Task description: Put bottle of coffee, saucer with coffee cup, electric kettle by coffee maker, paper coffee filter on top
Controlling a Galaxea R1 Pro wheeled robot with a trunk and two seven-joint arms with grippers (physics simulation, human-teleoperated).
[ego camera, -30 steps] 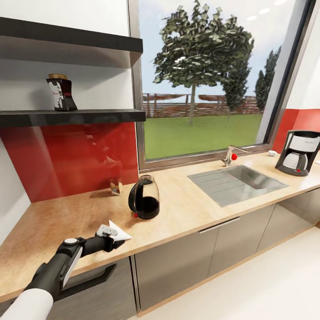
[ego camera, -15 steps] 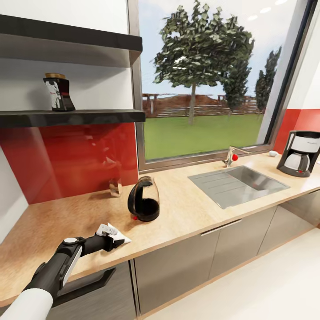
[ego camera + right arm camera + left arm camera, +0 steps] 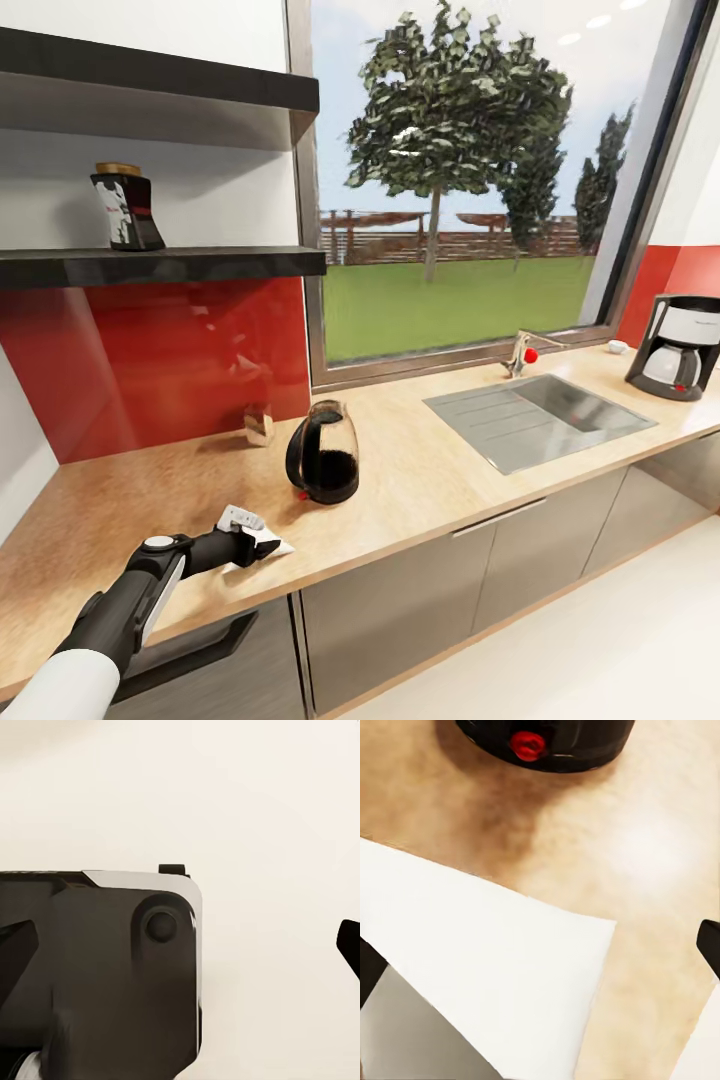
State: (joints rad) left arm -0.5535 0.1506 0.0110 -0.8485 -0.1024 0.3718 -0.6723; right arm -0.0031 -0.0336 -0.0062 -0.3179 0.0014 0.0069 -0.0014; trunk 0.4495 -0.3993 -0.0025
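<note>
Left fingers (image 3: 262, 543) spread around the thin white paper cone filter (image 3: 268, 543) on the beige desk (image 3: 420, 470); glossy black rounded kettle (image 3: 323, 453) stands just beyond

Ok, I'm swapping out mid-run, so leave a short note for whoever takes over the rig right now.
Left end effector: open over the paper coffee filter, which lies flat near the countertop edge.
Right end effector: open.
Electric kettle stands just behind the filter.
Bottle of coffee on the shelf.
Coffee maker far right, beyond the sink.
Nothing placed yet; all moves remain.
</note>
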